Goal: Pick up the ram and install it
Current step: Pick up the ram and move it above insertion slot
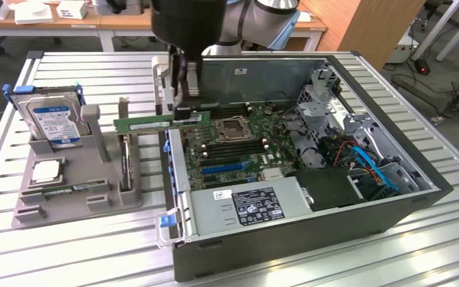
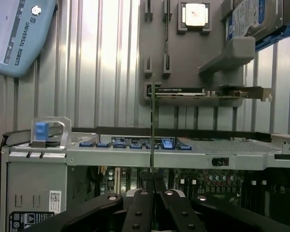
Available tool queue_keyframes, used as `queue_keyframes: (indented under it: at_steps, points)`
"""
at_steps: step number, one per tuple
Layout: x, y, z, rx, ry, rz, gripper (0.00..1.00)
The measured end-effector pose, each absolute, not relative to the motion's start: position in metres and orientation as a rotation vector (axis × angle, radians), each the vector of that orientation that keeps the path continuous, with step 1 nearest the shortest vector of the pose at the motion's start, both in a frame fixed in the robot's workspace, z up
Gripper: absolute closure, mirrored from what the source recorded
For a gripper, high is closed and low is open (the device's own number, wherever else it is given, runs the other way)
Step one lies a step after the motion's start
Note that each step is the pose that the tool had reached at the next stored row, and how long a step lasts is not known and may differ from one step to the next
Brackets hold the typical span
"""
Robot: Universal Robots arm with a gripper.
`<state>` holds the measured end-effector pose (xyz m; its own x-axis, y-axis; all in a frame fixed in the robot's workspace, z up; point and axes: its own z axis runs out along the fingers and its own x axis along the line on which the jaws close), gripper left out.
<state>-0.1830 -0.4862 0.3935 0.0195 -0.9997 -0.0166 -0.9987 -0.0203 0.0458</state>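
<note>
Ram (image 1: pixel 146 124) pinched in closed claw (image 1: pixel 186 113) over case (image 1: pixel 293 239) wall; wrist view shows it edge-on, exterior view broadside.

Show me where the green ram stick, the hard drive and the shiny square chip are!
ram (image 1: pixel 146 124): exterior view, on the green board's free end toward that view's left.
hard drive (image 1: pixel 52 119): exterior view, on its label.
square chip (image 1: pixel 46 172): exterior view, on its silver top.

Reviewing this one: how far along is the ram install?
Done: the ram is picked up, clear of the grey holder. In hand: the shut gripper holds it level above the wall of the open case on the exterior view's left. Left: it is not yet seated in a motherboard slot.
</note>
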Motion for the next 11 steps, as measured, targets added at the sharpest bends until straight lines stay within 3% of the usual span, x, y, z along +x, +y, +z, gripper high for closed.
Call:
queue_keyframes:
  at_steps: [11]
  points:
    - [-0.154, -0.486, 0.393, 2.229, -2.183, -0.069, 0.89]
